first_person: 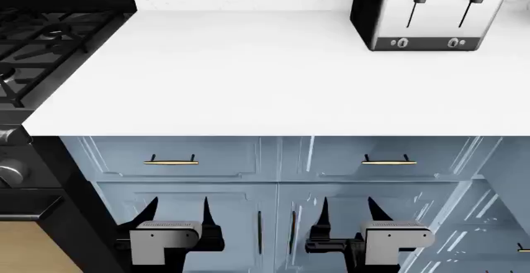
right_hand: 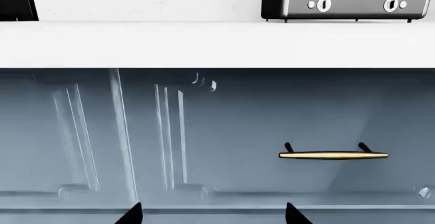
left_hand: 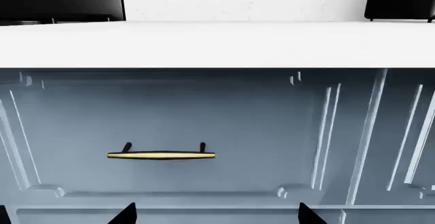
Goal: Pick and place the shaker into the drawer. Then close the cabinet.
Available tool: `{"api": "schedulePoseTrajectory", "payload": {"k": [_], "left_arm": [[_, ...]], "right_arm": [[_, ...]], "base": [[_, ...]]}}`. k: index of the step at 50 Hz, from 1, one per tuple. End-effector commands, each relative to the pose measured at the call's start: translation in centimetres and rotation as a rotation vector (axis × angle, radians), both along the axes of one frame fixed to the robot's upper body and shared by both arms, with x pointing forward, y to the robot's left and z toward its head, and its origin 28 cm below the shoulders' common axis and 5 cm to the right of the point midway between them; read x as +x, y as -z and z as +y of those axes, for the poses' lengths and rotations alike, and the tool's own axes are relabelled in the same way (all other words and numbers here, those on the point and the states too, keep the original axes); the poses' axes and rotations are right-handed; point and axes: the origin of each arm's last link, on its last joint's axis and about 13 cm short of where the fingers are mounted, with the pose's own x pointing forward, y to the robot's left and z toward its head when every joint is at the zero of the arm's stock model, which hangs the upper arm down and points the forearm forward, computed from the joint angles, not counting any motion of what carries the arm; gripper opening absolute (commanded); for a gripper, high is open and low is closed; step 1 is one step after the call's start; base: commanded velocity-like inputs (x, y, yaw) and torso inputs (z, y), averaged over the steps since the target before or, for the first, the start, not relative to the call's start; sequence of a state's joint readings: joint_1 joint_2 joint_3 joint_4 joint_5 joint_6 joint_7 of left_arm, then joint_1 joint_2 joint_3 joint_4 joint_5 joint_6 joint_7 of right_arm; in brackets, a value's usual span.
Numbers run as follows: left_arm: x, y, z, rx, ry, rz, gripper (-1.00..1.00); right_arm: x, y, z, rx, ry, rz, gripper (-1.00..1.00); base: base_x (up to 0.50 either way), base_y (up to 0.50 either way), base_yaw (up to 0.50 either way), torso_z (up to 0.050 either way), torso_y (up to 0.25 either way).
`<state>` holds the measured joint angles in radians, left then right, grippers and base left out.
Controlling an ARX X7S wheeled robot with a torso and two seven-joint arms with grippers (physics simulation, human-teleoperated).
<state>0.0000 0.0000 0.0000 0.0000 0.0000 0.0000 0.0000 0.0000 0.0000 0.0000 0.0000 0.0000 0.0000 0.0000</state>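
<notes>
The shaker is out of view in all three views. The blue-grey cabinet stands under a white counter. Two drawer fronts with brass bar handles sit below the counter edge, the left one and the right one, both shut flush. No drawer's inside floor shows. My left gripper is open and empty in front of the lower doors, below the left handle. My right gripper is open and empty below and left of the right handle. Only the fingertips show in the wrist views, of the left gripper and of the right gripper.
A black stove stands at the left, its front reaching down beside my left arm. A silver toaster sits at the counter's back right. Tall panelled doors with vertical handles are behind the grippers. An angled blue-grey panel shows at the lower right.
</notes>
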Motion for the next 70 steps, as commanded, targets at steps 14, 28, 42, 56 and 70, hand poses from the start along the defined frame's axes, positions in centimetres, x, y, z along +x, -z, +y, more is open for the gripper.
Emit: {"api": "schedulePoseTrajectory", "payload": {"k": [14,28,42,56,70], "left_arm": [[1.1,1.0,0.7,0.044,0.005,0.034,1.0],[0.8,1.1,1.3,0.053,-0.004,0.021,1.0],[0.9,1.3,1.2,0.059,-0.009,0.013,1.0],[14.1,-42.5,-3.0,-0.141,0.1,-0.507,1.0],[13.6,-53.0,-3.2,-0.045,0.046,-0.554,1.0]], "right_arm": [[1.1,0.7,-0.7,-0.067,-0.058,0.013,1.0],[1.4,0.8,-0.4,-0.071,-0.07,0.017,1.0],[1.4,0.7,-0.5,-0.063,-0.055,0.018,1.0],[16.1,-41.8,-3.4,-0.318,-0.098,-0.508,1.0],[11.1,-56.3,-2.7,-0.34,-0.047,-0.634,1.0]], "base": [[0.0,0.45,0.0,0.0,0.0],[0.0,0.5,0.0,0.0,0.0],[-0.06,0.5,0.0,0.0,0.0],[0.0,0.0,0.0,0.0,0.0],[0.0,0.0,0.0,0.027,0.006]]}}
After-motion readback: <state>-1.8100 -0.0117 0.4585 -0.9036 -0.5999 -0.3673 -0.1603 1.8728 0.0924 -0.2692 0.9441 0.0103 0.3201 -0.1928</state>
